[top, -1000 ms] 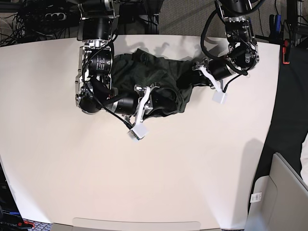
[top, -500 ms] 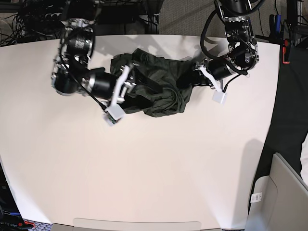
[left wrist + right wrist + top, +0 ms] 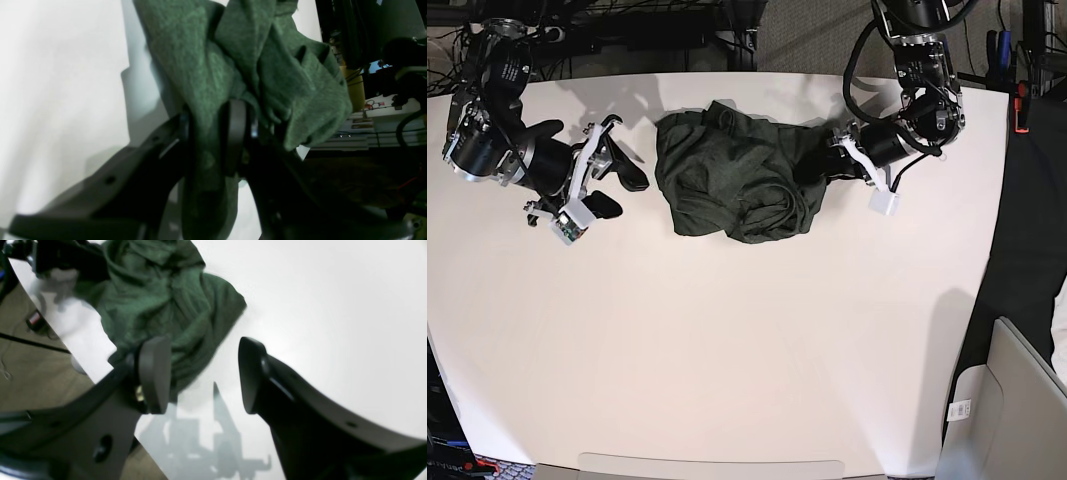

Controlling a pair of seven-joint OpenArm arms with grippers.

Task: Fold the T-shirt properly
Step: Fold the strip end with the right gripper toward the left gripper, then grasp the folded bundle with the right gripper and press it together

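- Left hand [image 3: 827, 160], at the shirt's 3 o'clock edge, pinches a fold of the T-shirt [image 3: 732, 180] between its fingers [image 3: 235, 133].
- Right hand [image 3: 617, 180], fingers spread and empty, hovers beside the shirt's 9 o'clock side.
- The crumpled T-shirt lies toward the white tabletop's [image 3: 727, 350] 12 o'clock edge.

T-shirt [image 3: 732, 180]: dark olive-green knit, crumpled in a wrinkled heap, unfolded, lying on the white tabletop [image 3: 727, 340] near its far edge.
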